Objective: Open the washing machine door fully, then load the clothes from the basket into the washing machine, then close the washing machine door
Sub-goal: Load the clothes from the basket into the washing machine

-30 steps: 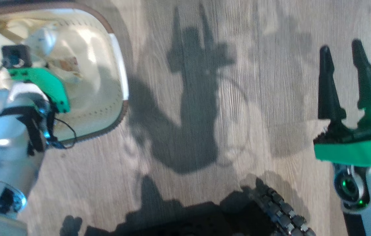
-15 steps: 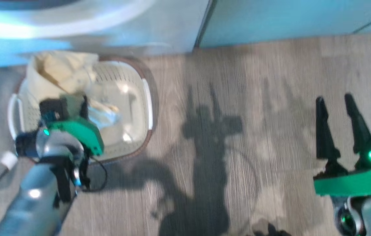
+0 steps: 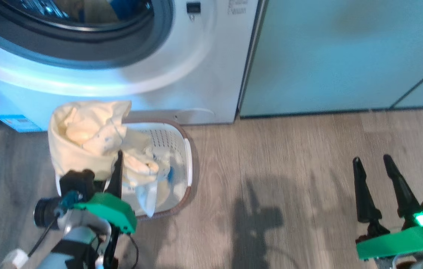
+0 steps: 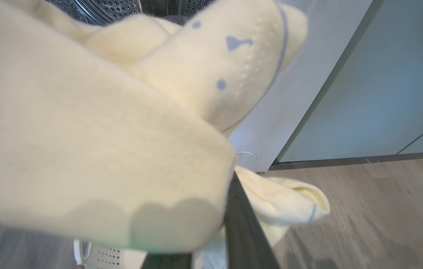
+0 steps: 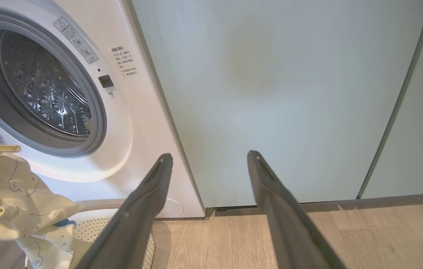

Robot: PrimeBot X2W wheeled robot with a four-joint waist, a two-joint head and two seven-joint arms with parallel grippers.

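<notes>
The clothes (image 3: 84,138) are being gripped in the nearly closed left gripper (image 3: 117,166), just above the basket (image 3: 188,157); the drum mouth of the washing machine (image 3: 204,56) is lying farther off, slightly left, nearer this arm; the right gripper (image 3: 370,158) is being carried spread wide, empty, far right

The clothes (image 4: 84,130) drape over the left pincer (image 4: 234,203), so just one finger (image 4: 243,231) peeks out. Half the basket (image 3: 188,157) is buried too, washing machine (image 3: 204,56) cropped up top.
</notes>
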